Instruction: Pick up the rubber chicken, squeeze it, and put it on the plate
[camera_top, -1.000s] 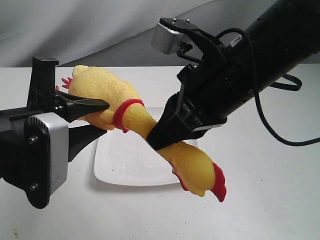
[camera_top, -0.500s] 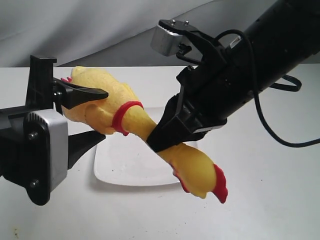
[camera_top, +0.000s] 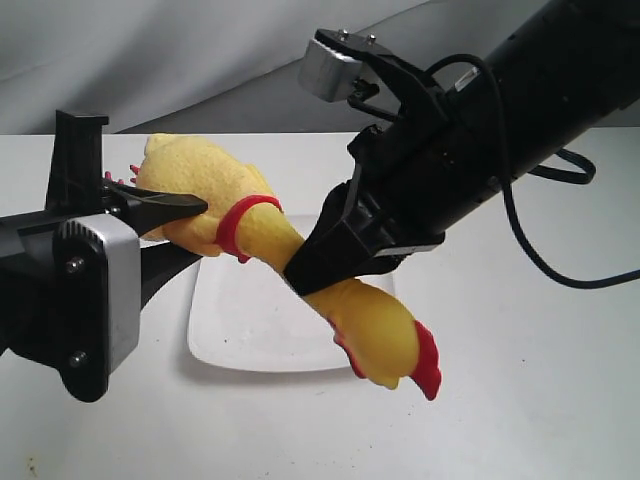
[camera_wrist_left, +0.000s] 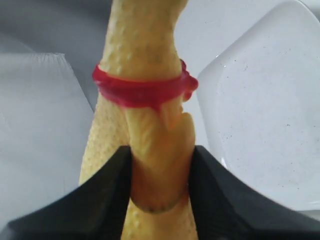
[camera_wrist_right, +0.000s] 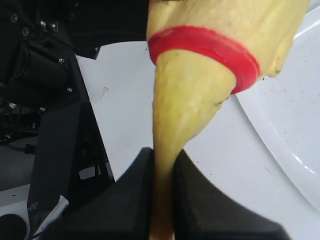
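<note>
Left gripper (camera_top: 196, 230): black jaws pinching the plump body of the long yellow rubber chicken (camera_top: 210, 175). Right gripper (camera_top: 300, 275): clamped on its thin neck. Chicken aloft over the white glossy square plate (camera_top: 250, 330), head at near right.

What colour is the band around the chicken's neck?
Red band, clearest in the right wrist view.

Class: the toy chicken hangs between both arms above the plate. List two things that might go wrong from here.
1. The right gripper holds the rubber chicken only by its thin neck; it may slip out.
2. The head seems to hang past the plate rim, so it might land half off.
</note>
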